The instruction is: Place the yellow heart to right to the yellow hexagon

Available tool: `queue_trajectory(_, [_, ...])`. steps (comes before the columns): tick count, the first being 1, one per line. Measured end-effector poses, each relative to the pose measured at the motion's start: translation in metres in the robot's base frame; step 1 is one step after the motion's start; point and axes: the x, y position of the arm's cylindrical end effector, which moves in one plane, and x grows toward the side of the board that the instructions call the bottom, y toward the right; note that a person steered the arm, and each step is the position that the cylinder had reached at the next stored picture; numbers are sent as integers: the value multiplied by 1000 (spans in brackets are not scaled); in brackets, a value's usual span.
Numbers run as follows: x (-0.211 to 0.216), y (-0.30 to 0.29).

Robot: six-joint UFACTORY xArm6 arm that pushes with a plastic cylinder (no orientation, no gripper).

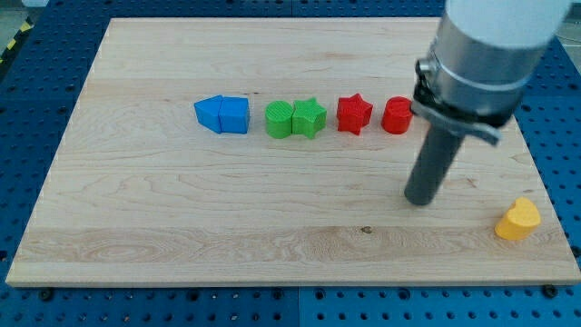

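Note:
The yellow heart [517, 220] lies near the board's bottom right corner. No yellow hexagon shows in the view; the arm's grey body at the top right may hide part of the board. My tip [419, 200] rests on the board to the left of the yellow heart, about a hundred pixels from it and slightly higher in the view. It touches no block.
A row of blocks runs across the board's upper middle: two touching blue blocks [223, 115], a green cylinder [279, 120], a green star [309, 118], a red star [354, 113] and a red cylinder [397, 115]. The wooden board [182, 218] sits on a blue perforated table.

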Motion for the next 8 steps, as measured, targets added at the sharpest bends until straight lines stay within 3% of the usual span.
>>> queue_trajectory(1, [42,40])
queue_trajectory(2, [40,78])
queue_trajectory(4, [-13,82])
queue_trajectory(6, [43,92])
queue_trajectory(7, [32,124])
queue_trajectory(8, [-7,116])
